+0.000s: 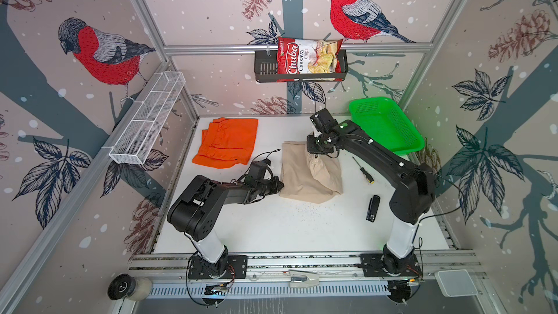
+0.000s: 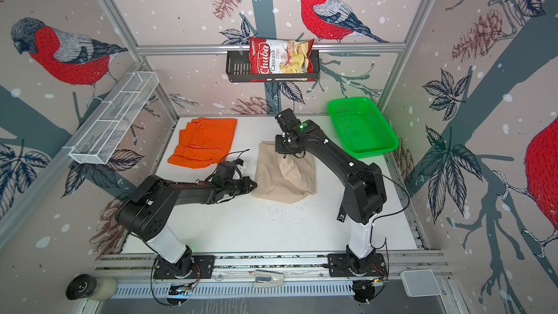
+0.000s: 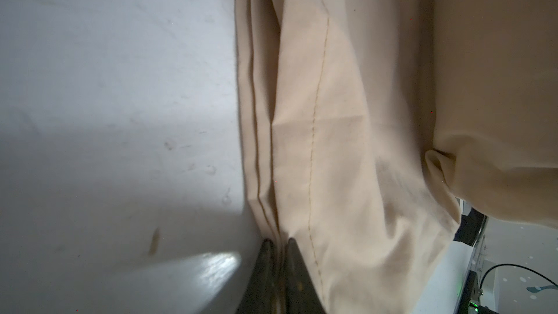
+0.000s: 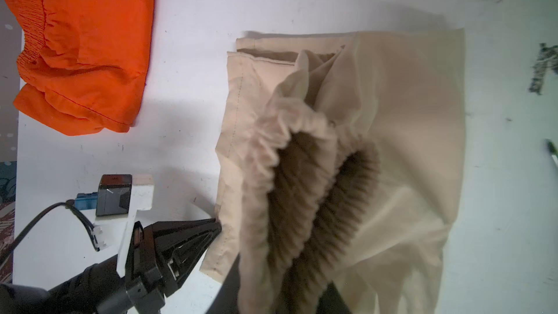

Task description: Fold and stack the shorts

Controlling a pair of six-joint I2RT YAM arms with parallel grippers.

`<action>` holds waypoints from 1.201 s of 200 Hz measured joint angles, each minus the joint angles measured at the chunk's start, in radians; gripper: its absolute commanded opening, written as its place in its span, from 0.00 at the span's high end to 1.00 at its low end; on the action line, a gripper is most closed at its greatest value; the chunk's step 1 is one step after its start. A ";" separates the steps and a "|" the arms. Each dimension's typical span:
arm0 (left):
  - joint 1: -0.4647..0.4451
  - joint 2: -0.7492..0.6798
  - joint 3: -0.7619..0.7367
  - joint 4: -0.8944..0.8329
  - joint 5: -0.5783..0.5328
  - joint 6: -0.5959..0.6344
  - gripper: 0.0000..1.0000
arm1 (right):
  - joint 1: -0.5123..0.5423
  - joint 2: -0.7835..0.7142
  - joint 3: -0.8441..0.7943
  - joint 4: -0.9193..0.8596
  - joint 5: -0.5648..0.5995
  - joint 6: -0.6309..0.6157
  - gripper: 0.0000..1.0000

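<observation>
Beige shorts (image 3: 347, 116) in left claw (image 3: 279, 242)

On the table (image 1: 271, 231), the far-left shorts (image 1: 226, 143) lie toward the far left corner. The middle shorts (image 1: 299, 182) lie right of them, nearer and apart. A basket (image 1: 383, 122) sits far right. Right of the middle shorts lies a screwdriver (image 1: 362, 170), with a stapler (image 1: 373, 208) nearer. A chip bag (image 1: 308, 58) stands in a rack (image 1: 265, 67) on the far wall.

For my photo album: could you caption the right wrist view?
Beige shorts held up by their waistband, left fingers pinching an edge, orange shorts alongside.
</observation>
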 measured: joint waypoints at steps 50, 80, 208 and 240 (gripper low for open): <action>-0.001 -0.081 0.001 -0.071 -0.030 -0.007 0.69 | 0.050 0.169 -0.004 0.105 -0.062 0.024 0.36; 0.018 -0.206 -0.005 -0.125 -0.062 -0.011 0.45 | 0.069 0.198 0.033 0.145 -0.141 0.025 0.30; 0.041 -0.178 0.103 0.030 0.080 -0.150 0.45 | -0.137 -0.085 -0.543 0.513 -0.353 0.081 0.59; -0.013 -0.086 0.196 0.079 0.106 -0.154 0.48 | -0.138 -0.055 -0.615 0.578 -0.377 0.085 0.61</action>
